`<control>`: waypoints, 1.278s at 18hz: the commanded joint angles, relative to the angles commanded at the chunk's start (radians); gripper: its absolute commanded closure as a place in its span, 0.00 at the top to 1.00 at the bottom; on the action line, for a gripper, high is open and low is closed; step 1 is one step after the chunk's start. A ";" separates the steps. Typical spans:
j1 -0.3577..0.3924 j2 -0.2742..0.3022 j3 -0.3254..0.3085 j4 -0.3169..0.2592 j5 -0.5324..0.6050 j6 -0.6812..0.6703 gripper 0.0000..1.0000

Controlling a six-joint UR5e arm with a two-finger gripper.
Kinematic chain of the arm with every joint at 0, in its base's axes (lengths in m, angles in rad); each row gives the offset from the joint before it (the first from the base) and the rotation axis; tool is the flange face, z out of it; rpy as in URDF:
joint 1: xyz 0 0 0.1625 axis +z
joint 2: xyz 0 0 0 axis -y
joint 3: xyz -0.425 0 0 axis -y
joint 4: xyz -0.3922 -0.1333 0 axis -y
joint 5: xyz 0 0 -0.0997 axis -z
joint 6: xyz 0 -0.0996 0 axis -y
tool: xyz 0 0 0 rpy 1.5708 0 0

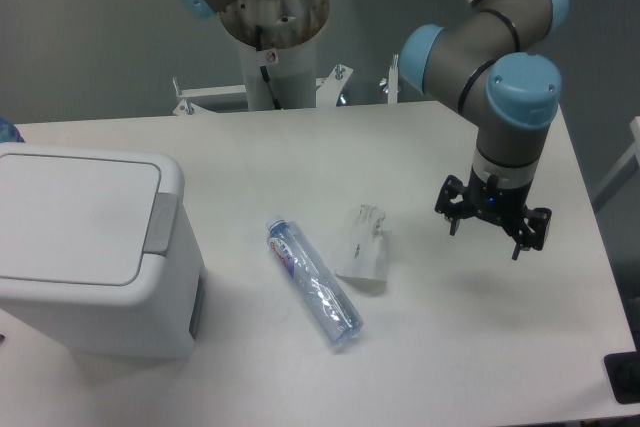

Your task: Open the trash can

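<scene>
White boxy plastic trash can (90,247) is sitting upright, grey tab (161,224) facing the tool (490,231), which is hanging spread and empty well right of it, clear bottle (313,282) lying between.

Arm (480,42): grey cylindrical links, light-blue round joint caps, silver tube section up top. Black pincer (490,227) with short dark prongs, small blue light on its wrist. White pedestal base (275,42), bolted feet.
</scene>
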 joint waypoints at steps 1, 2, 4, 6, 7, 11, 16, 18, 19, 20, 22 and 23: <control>-0.002 0.003 0.014 0.000 -0.023 -0.072 1.00; -0.003 0.005 0.031 -0.002 -0.058 -0.133 1.00; -0.008 0.015 0.039 -0.002 -0.130 -0.236 1.00; -0.018 0.038 0.038 -0.002 -0.153 -0.289 1.00; -0.038 0.054 0.040 -0.002 -0.154 -0.304 1.00; -0.093 0.098 0.039 0.000 -0.218 -0.356 1.00; -0.149 0.166 0.031 0.000 -0.318 -0.505 1.00; -0.173 0.184 0.031 0.000 -0.318 -0.566 1.00; -0.192 0.190 0.029 0.000 -0.318 -0.594 1.00; -0.211 0.193 0.029 0.000 -0.318 -0.617 1.00; -0.253 0.195 0.028 0.000 -0.316 -0.666 1.00; -0.273 0.196 0.025 0.002 -0.313 -0.685 1.00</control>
